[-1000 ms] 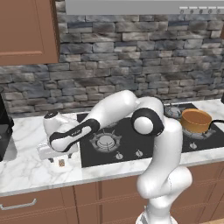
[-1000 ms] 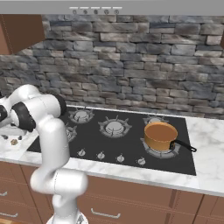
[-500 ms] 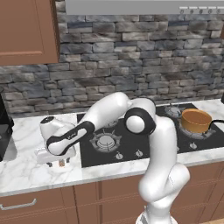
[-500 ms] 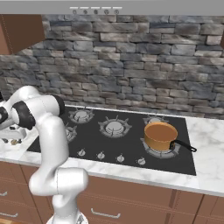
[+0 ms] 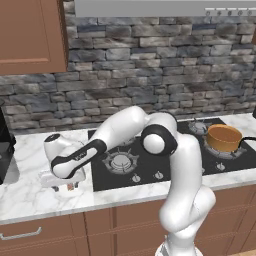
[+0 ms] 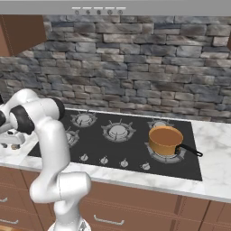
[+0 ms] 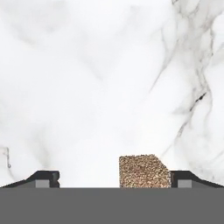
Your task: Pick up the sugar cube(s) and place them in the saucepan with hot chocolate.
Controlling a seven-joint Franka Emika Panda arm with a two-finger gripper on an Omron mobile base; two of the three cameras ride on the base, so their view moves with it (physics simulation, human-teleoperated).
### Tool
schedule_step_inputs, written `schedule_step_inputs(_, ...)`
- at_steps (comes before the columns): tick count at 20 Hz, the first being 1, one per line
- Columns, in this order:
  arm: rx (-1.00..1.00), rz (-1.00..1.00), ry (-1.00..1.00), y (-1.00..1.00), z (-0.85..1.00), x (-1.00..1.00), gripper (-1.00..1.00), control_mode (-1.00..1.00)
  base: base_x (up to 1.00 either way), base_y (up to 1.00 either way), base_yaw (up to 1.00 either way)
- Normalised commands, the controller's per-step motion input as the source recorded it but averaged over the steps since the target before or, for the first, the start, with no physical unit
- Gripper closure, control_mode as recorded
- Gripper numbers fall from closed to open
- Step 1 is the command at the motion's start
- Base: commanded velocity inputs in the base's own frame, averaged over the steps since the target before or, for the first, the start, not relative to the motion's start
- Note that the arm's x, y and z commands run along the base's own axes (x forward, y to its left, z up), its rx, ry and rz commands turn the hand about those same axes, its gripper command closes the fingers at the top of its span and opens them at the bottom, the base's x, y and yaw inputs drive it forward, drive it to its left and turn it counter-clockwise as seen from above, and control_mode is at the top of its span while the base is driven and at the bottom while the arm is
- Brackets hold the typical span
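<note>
The sugar cube [image 7: 144,171], tiny, tan and grainy, lies on the white marble counter [image 7: 100,87]. My gripper [image 7: 115,180] is open around it, and the cube sits close against the right fingertip [image 7: 192,179], with a wide gap to the left one. In the left base view the gripper [image 5: 67,186] points down at the counter left of the stove, with a brown speck of the cube [image 5: 72,187] at its tips. The copper-orange saucepan [image 5: 224,138] stands on the far right burner, away from the hand; its [image 6: 165,140] black handle points right.
The black gas stove [image 6: 122,144] with a row of knobs along its front lies between the hand and the pan. A dark appliance [image 5: 5,150] stands at the counter's left end. The stone wall runs behind, and the counter's front edge is near the hand.
The hand has sunk a little toward the counter, bringing its fingers down on either side of the cube. The saucepan has not moved.
</note>
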Motion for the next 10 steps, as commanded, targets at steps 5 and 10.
schedule_step_inputs(5,0.00,-0.02,0.00,0.00,-0.02,-0.10,1.00,-1.00,0.00,0.00,0.00)
schedule_step_inputs(10,0.00,-0.01,0.00,0.00,0.00,-0.02,1.00,-1.00,0.00,0.00,0.00)
